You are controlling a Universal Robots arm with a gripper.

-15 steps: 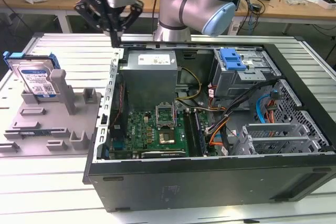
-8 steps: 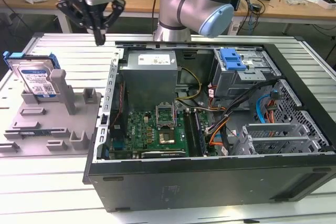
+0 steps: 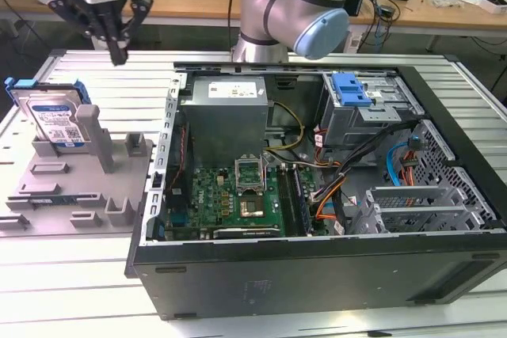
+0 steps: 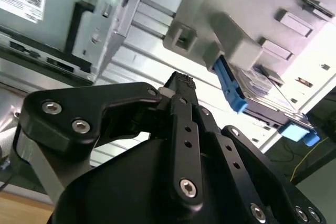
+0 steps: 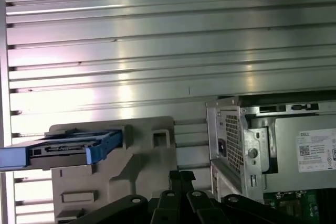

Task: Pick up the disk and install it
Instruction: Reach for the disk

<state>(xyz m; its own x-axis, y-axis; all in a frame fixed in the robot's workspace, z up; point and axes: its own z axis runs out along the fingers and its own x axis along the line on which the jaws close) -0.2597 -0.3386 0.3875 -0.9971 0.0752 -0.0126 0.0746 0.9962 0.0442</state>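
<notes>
Black end effector (image 4: 181, 83), tips pressed together and empty, hangs above the worktop (image 3: 63, 275) near the disk (image 3: 46, 108) (white-and-blue label (image 3: 65, 131), print unreadable) standing on edge in its gray holder (image 3: 95, 187).

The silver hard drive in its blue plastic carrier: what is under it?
The silver hard drive stands on edge in a grey plastic holder, which lies on the ribbed metal table. Its lower edge is hidden by the holder's walls.

The disk (image 3: 54, 119) is partly hidden behind its grey stand (image 3: 73, 189).
</notes>
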